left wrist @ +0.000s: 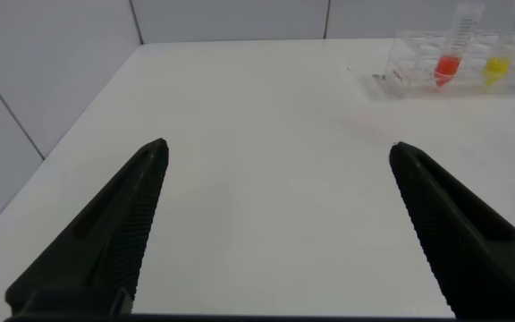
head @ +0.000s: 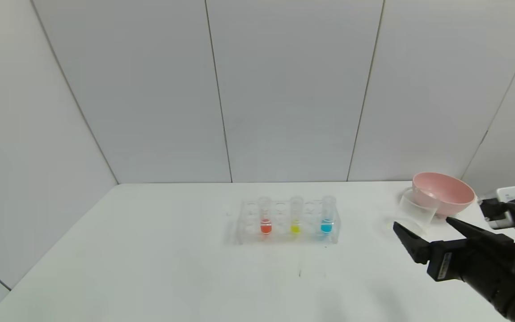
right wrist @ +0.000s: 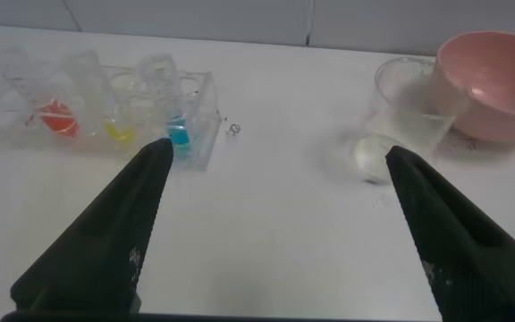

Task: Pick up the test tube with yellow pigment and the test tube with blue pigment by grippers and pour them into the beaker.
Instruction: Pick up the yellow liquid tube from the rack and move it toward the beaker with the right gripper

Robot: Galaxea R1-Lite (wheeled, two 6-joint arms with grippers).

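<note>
The right claw (head: 423,228) is seen well above the worktop (head: 172,268), its two black fingers spread wide apart with nothing held between them. In the right wrist view the same claw (right wrist: 275,156) frames bare worktop surface, and no object is touched by either finger (right wrist: 105,241).

Just beyond the fingertips, and slightly toward the claw's right side, the beaker (head: 415,213) is found: a clear glass cylinder standing close against the pink bowl (head: 443,193), which lies behind it. In the right wrist view the beaker (right wrist: 407,116) appears tilted and partly in front of the bowl; whether the two are touching cannot be told.

Farther off, to the claw's left, the clear rack (head: 286,221) is set on the worktop. Three tubes are held upright in it. Nearest the claw is the test tube with blue pigment (head: 327,215), next the test tube with yellow pigment (head: 296,216), and farthest the tube with orange-red liquid (head: 265,217). The blue tube (right wrist: 175,116) is seen just past the tip of one finger in the right wrist view, well apart from it.

The left claw (left wrist: 275,152) is shown only in its own wrist view, held wide open and empty above bare worktop, with the rack (left wrist: 463,63) far ahead of it.
</note>
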